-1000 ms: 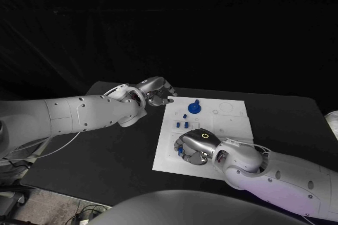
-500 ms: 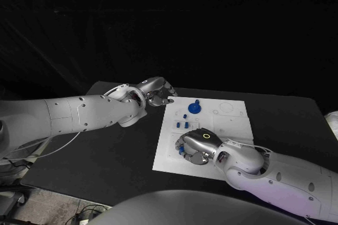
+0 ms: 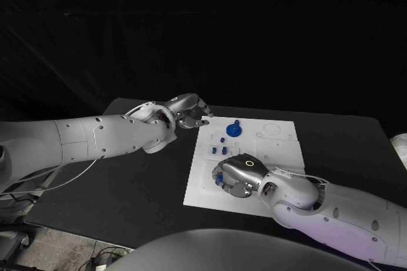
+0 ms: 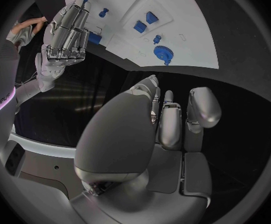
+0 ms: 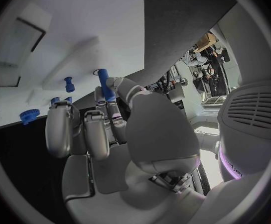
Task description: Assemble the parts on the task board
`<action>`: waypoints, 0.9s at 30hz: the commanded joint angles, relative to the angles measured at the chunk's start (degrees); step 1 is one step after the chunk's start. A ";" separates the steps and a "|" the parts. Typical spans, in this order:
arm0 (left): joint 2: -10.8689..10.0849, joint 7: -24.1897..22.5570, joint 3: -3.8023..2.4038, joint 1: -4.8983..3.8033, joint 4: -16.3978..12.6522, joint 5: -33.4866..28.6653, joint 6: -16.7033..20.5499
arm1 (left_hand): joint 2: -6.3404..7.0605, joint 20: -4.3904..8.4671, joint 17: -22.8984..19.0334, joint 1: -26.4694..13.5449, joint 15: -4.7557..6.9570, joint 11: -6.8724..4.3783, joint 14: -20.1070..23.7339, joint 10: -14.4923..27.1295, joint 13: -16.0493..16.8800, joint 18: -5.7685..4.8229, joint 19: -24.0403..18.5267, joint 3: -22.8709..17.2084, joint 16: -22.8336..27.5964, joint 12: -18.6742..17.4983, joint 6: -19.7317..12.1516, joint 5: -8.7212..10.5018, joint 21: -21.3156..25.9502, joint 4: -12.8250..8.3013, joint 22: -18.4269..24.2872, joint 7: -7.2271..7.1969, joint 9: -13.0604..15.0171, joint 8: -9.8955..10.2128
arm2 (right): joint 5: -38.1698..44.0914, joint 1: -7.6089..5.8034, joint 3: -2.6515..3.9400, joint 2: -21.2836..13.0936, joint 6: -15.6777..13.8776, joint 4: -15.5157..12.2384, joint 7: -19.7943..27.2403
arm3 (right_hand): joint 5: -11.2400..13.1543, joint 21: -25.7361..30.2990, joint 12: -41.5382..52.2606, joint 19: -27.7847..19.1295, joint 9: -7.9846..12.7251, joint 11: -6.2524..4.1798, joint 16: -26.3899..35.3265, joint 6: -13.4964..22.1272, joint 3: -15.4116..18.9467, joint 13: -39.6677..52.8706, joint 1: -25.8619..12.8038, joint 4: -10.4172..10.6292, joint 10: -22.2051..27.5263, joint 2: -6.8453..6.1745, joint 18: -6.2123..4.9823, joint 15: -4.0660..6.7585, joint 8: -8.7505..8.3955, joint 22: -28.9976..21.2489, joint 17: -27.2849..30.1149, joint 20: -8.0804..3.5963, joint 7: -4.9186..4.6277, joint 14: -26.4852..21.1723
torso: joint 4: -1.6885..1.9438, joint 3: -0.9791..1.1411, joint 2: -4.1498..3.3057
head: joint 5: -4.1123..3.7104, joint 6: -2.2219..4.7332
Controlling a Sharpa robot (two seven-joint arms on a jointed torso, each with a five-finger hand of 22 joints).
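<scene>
A: Peg point(image 5: 103, 83) position?
B: Pinched upright in right hand point(image 3: 235, 177), over task board point(image 3: 280, 147) near edge.
A: Left hand point(image 3: 188, 110)?
B: Curled, empty, off board's far corner; farther.

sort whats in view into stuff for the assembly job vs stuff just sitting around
For the job:
task board
blue gear
small blue pieces
blue peg, pinched by the right hand

Just there:
black table
left hand, off the board's far left corner, fingers curled, holding nothing
</scene>
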State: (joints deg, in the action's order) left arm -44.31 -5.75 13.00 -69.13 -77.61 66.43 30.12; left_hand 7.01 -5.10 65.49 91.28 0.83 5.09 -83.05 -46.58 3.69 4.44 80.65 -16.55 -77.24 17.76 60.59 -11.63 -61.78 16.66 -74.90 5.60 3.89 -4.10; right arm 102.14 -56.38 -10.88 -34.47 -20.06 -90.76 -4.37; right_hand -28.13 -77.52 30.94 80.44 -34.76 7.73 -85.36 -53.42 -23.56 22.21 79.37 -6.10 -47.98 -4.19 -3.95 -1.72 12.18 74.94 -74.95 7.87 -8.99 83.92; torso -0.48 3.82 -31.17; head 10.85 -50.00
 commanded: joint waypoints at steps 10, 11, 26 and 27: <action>-0.03 0.46 -0.03 0.10 -0.05 -0.20 -1.12 | -0.29 -0.11 -0.12 0.17 0.04 0.03 0.50 0.33 -0.05 0.94 -0.32 -0.32 0.26 -0.13 -0.06 -0.30 0.20 -0.11 -7.84 0.63 -0.01 0.32 | 3.14 0.61 -0.13 0.28 -0.61 1.10 -1.86 | 0.45 0.27 -0.39 -0.52 -0.22 -1.91 0.29 0.09 -0.62 0.04 0.87 -0.21 -2.01 -0.06 0.29 -0.01 -0.29 10.27 -3.69 -0.07 -0.03 0.06 | 0.01 -0.01 0.01 | 0.28 0.00; -0.02 0.48 -0.03 0.10 -0.04 -0.20 -1.15 | -0.31 -0.11 -0.14 0.15 0.04 0.03 0.50 0.34 -0.05 0.94 -0.33 -0.32 0.27 -0.13 -0.07 -0.30 0.22 -0.11 -7.83 0.66 -0.01 0.32 | 3.16 0.62 -0.13 0.28 -0.56 1.14 -1.92 | 0.44 0.29 -0.43 -0.55 -0.24 -1.90 0.30 0.09 -0.72 0.03 0.92 -0.28 -1.98 -0.07 0.28 -0.02 -0.29 10.26 -3.67 -0.07 -0.03 0.05 | 0.00 0.00 0.01 | 0.28 0.00; 0.17 0.80 -0.03 0.11 0.11 -0.24 -1.63 | -0.37 -0.13 -0.23 0.07 0.02 0.03 0.55 0.38 -0.04 0.96 -0.39 -0.33 0.32 -0.13 -0.12 -0.32 0.36 -0.10 -7.81 0.83 -0.01 0.33 | 2.84 0.75 -0.14 0.39 1.05 1.27 -1.81 | 6.07 1.40 -2.48 -1.65 1.28 -0.28 0.73 5.30 -2.10 -0.13 -1.43 0.16 2.82 -1.32 0.04 -1.51 -4.02 9.80 -2.64 1.09 0.40 -0.72 | 0.00 0.01 -0.01 | 0.13 0.00; 0.19 0.82 -0.03 0.11 0.13 -0.25 -1.66 | -0.37 -0.13 -0.23 0.07 0.02 0.03 0.55 0.38 -0.04 0.96 -0.39 -0.33 0.32 -0.13 -0.12 -0.32 0.36 -0.10 -7.81 0.83 -0.01 0.33 | 2.78 0.76 -0.14 0.38 1.08 1.26 -1.79 | 6.80 1.55 -2.56 -1.77 1.63 -0.10 0.77 5.93 -2.13 -0.07 -1.65 0.28 3.33 -1.47 0.00 -1.68 -4.52 9.74 -2.54 1.25 0.55 -0.80 | 0.00 0.01 0.00 | 0.15 0.00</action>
State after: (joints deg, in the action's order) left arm -44.26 -5.12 13.01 -69.02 -77.45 66.43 29.26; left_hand 7.01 -5.10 65.31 91.28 0.83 5.09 -83.05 -46.58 3.69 4.45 80.65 -16.55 -77.24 17.76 60.59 -11.63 -61.78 16.65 -74.90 6.03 3.89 -4.09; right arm 104.25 -55.71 -10.96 -34.10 -20.35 -89.53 -5.76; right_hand -21.72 -76.16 28.54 78.87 -33.27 7.50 -84.92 -47.75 -25.73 22.23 78.55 -6.01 -44.99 -5.48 -3.96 -3.08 7.86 74.92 -74.93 9.03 -8.51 83.00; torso -0.48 3.83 -31.17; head 10.95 -50.00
